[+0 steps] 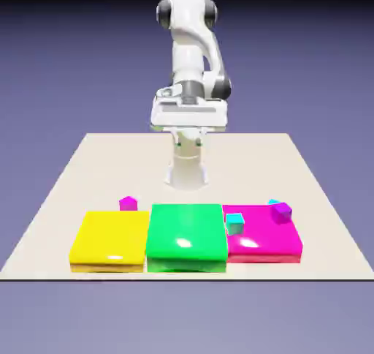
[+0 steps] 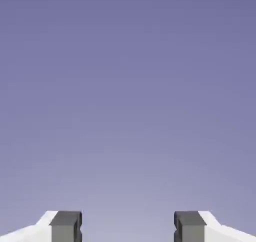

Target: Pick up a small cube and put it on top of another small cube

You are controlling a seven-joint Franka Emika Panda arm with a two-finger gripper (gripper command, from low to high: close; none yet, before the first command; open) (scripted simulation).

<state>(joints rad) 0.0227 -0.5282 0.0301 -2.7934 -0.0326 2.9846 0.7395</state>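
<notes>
Green slab (image 1: pixel 187 232) sits nearest the camera, ahead of the claw (image 1: pixel 188 142). Claw: released, fingers apart, nothing between. Exterior view, all lower than claw: magenta cube (image 1: pixel 128 203) left, yellow slab (image 1: pixel 111 239) farther left; teal-sided cyan cube (image 1: pixel 234 224) right, by magenta slab (image 1: pixel 261 235); small cube (image 1: pixel 274 202) farther right, partly hidden near purple cube (image 1: pixel 282 212).

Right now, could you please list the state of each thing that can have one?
Jaws: open, nothing between them.
Teal-sided cyan cube: not held.
Purple cube: not held.
Magenta cube: not held.
Far cyan-topped cube: partly hidden, not held.
</notes>
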